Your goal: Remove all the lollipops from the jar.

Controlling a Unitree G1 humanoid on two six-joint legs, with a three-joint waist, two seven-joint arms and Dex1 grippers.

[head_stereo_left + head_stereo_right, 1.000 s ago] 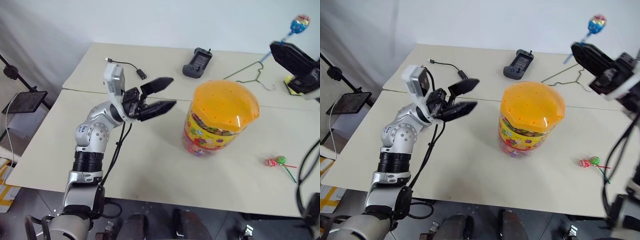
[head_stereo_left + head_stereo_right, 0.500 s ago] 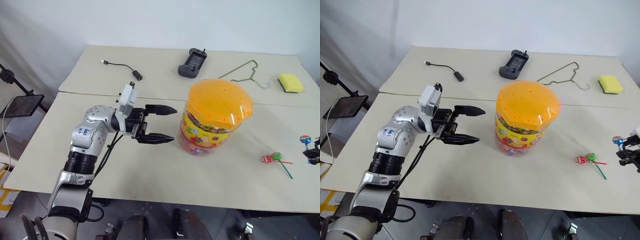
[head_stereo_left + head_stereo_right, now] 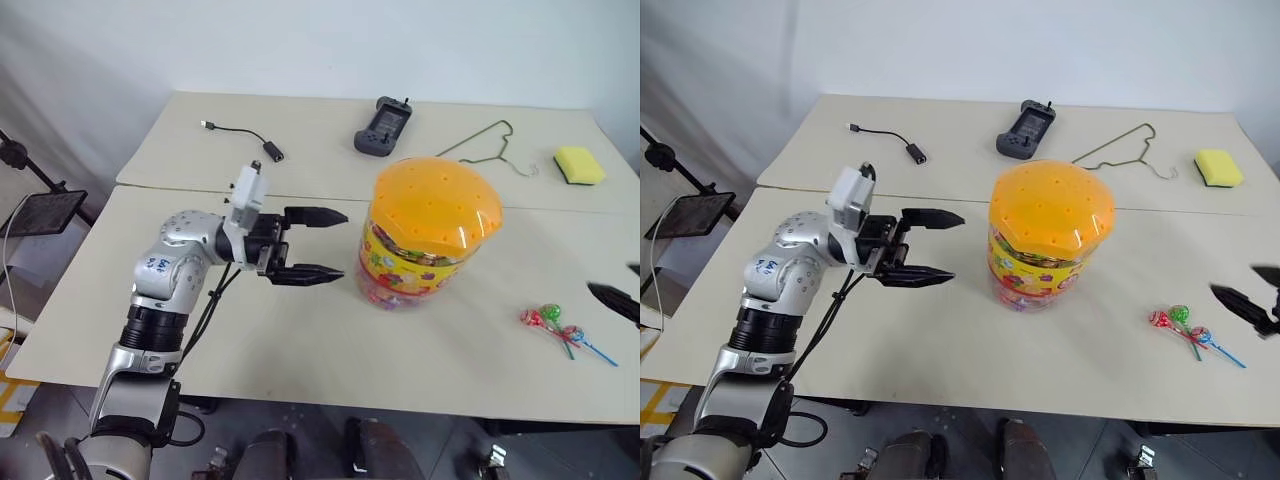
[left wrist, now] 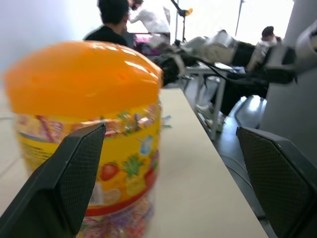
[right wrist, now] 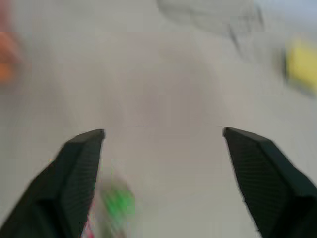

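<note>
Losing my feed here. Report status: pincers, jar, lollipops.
Left pincer open, level beside the jar. Right pincer open, empty, by three lollipops lying on the table. Jar's orange lid on. Nothing blocking.

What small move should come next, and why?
Probably swing the right claw back toward the jar. It stands open beside three lollipops lying on the table, holding nothing. The orange lid sits on the jar, and the open left claw waits alongside.
</note>
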